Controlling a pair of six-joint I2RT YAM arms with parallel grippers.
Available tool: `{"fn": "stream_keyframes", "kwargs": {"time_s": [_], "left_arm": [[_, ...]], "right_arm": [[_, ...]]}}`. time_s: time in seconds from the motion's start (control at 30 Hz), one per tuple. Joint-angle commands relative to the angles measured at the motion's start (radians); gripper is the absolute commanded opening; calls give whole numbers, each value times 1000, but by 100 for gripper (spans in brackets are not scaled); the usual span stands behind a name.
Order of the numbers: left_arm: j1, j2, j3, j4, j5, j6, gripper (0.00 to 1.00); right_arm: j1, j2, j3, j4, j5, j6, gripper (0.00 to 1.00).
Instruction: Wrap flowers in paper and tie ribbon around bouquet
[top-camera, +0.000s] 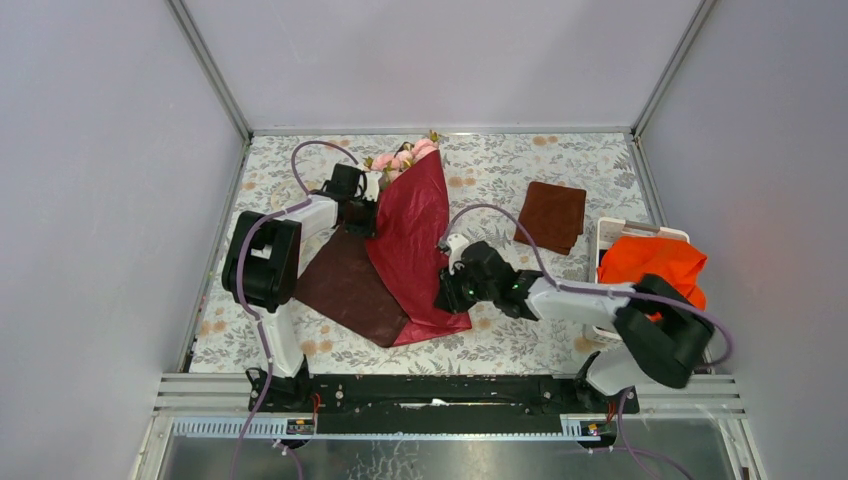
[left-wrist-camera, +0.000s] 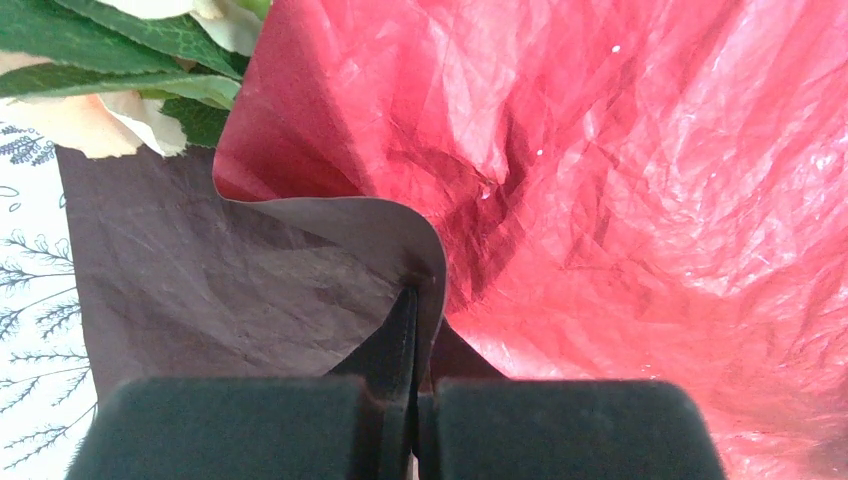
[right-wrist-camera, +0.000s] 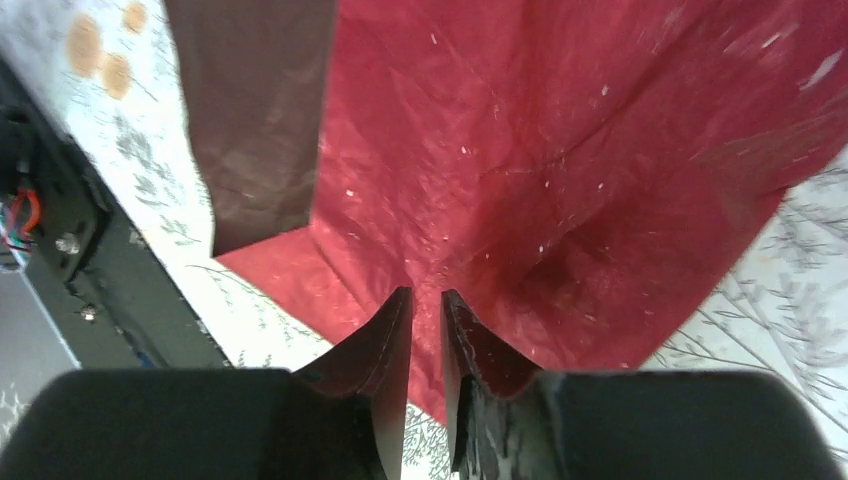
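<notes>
I'm watching crimson paper (top-camera: 415, 235) lying mid-table, pink roses (top-camera: 405, 157) poking out at 12 o'clock end. My left gripper (left-wrist-camera: 412, 300) pinching paper's 10 o'clock edge, jaws closed; right gripper (right-wrist-camera: 427, 300) hovering at 4 o'clock edge, gap narrow.

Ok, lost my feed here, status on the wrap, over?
Left fingers shut on paper edge. Right fingers narrowly apart over its near corner, grip unclear. Paper folded over flowers, blooms showing at far end. Nothing blocking.
</notes>
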Motion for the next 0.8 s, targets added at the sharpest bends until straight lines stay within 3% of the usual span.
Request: {"fn": "stream_keyframes", "kwargs": {"time_s": [0.0,0.17,0.37,0.53,0.77], "left_arm": [[7,0,-21,44,5,16,0],[7,2,-19,53,10,10,0],[7,13,-16,59,2,24,0],[7,9,-24,60,13,38,0],[7,9,-38,60,31,35,0]], "right_arm": [[-3,156,32,133,-51,74,23],[-3,176,-76,170,-14,170,16],[-3,8,-201,101,-2,226,15],[-29,-52,-48,-6,-11,97,18],[-128,232,243,0,6,5,18]]}}
